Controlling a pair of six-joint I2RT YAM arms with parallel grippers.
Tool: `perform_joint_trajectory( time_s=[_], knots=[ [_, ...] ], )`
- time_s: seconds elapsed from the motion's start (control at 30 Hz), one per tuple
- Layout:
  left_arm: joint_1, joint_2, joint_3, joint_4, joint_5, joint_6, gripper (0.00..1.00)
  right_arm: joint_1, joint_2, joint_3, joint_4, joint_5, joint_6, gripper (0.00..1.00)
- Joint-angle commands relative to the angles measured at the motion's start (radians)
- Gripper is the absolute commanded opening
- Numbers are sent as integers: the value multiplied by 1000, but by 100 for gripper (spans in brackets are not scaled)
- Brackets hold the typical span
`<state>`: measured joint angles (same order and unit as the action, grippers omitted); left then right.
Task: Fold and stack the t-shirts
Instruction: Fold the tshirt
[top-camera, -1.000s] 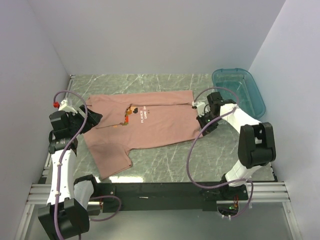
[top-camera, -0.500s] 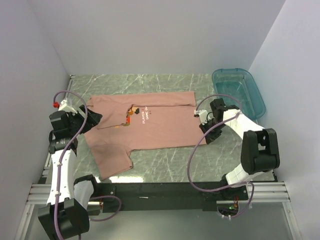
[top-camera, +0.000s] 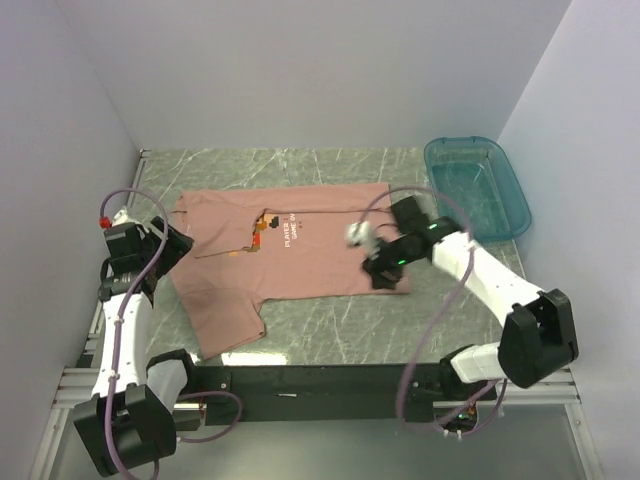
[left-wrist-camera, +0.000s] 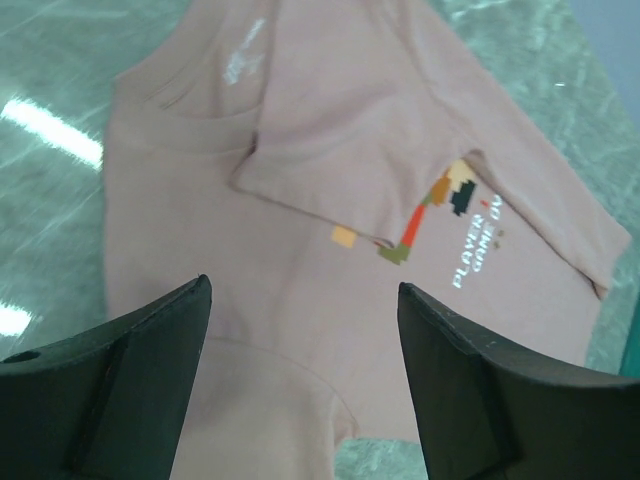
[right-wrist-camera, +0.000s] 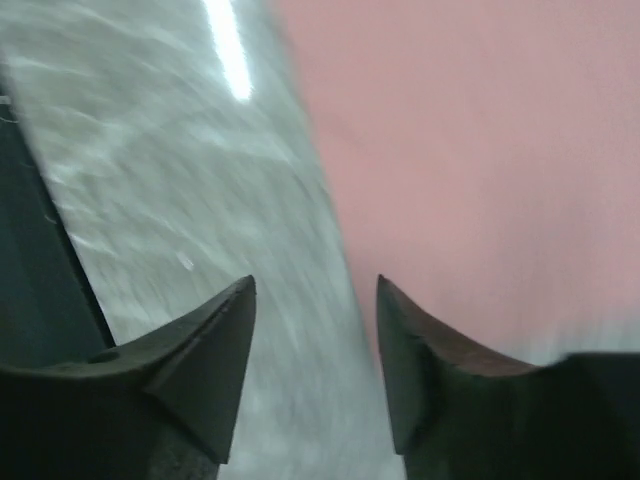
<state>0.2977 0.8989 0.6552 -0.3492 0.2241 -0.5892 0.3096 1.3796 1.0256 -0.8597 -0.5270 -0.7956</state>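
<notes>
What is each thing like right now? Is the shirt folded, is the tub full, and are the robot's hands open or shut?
t-shirt: lying on the table, partly folded, with a flap covering part of the print; neither gripper holds it.
tub: upright, looks empty.
left gripper: open, nothing between its fingers, above the t-shirt.
right gripper: open, holding nothing, over the t-shirt's edge.

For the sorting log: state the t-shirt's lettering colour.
White lettering, clearest in the left wrist view.
</notes>
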Motion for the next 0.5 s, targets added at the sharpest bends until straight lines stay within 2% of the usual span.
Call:
perform_joint_trajectory(
  time_s=[0.0, 0.03, 0.07, 0.13, 0.17, 0.2, 0.27, 0.3, 0.33, 0.47],
  knots=[
    [3, -14, 63, -74, -94, -46, 80, 303, -56, -29, 217, -111, -108, 60],
    [4, -40, 69, -83, -89, -46, 80, 369, -36, -19, 261, -46, -100, 61],
    [6, -58, 79, -99, -85, -44, 80, 495, -9, 35, 301, -13, -74, 61],
    [6, -116, 86, -119, -77, -52, 80, 587, 123, 129, 346, 56, -57, 61],
    [4, -139, 87, -126, -80, -55, 81, 677, 174, 239, 352, 80, -27, 60],
    [4, -162, 84, -140, -83, -61, 82, 718, 275, 292, 378, 106, -2, 60],
    [6, -244, 84, -177, -109, -84, 91, 830, 420, 441, 405, 198, 50, 59],
    [6, -244, 86, -194, -109, -93, 91, 865, 467, 483, 416, 229, 68, 59],
    [4, -267, 90, -212, -141, -103, 99, 891, 510, 523, 416, 258, 78, 59],
    [4, -282, 136, -286, -207, -90, 99, 983, 659, 660, 426, 320, 95, 59]
  ],
)
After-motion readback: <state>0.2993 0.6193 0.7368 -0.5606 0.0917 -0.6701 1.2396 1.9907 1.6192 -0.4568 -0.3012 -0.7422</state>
